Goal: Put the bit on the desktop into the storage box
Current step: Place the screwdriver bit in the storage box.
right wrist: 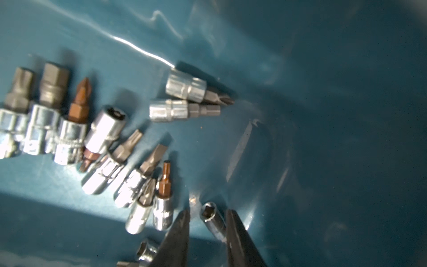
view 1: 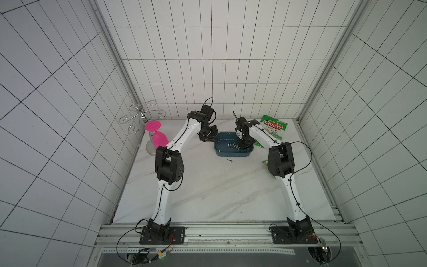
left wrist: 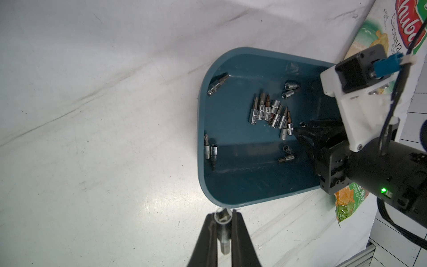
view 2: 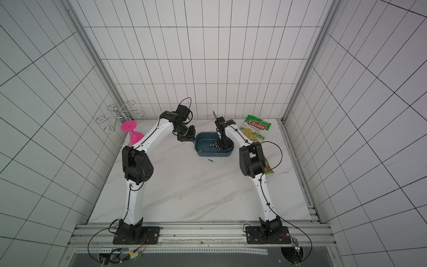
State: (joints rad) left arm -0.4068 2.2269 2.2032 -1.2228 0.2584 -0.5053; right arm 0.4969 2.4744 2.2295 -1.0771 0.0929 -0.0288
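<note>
The teal storage box [view 1: 233, 154] [view 2: 212, 154] stands on the white desktop [view 1: 219, 189] at the back middle, with several bits [left wrist: 270, 113] [right wrist: 104, 143] lying in it. One small bit [view 1: 230, 160] [view 2: 210, 160] lies on the desktop just in front of the box. My left gripper [left wrist: 223, 215] [view 1: 208, 138] hovers by the box's left end, shut on a silver socket bit [left wrist: 223, 223]. My right gripper [right wrist: 208, 211] [view 1: 241, 146] reaches down into the box, jaws apart. A silver socket [right wrist: 213, 222] leans on one finger, with a gap to the other.
A green Chuba chip bag [view 1: 273, 128] lies behind the box on the right. A second snack bag [view 1: 265, 163] sits partly under my right arm. A pink glass [view 1: 157, 136] hangs on a wire rack [view 1: 142, 115] at the back left.
</note>
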